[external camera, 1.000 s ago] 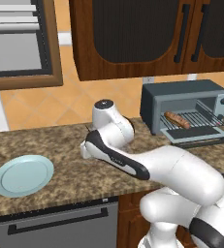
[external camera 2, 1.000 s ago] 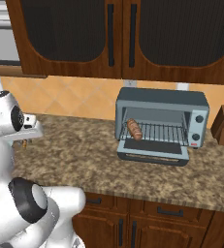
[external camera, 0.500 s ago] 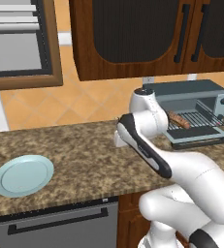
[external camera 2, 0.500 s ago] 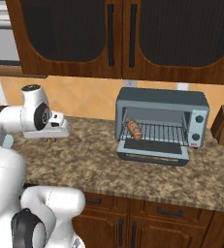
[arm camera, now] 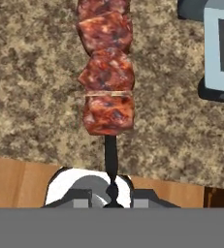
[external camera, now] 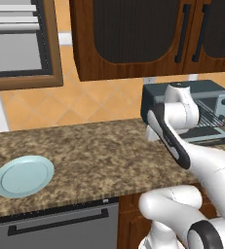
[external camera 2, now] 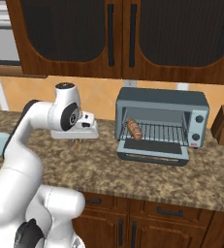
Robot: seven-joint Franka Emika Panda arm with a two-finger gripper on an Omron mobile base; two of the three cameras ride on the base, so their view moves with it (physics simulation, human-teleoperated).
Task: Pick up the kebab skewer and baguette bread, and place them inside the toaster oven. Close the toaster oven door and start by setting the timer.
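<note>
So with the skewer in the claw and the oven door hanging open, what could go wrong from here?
1. The claw pinches only the bare end of the skewer, so the meat-heavy far end may swing or slip.
2. The bread already lies at the left of the rack, so the skewer could knock into it.
3. The open oven door sticks out over the counter, and a low approach might clip it.

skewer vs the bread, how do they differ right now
The skewer is a thin dark stick threaded with red-brown meat chunks; the bread is a thick, stubby brown loaf. The skewer is held in the shut gripper above the counter; the bread already lies on the rack inside the open toaster oven. Both are elongated foods.
</note>
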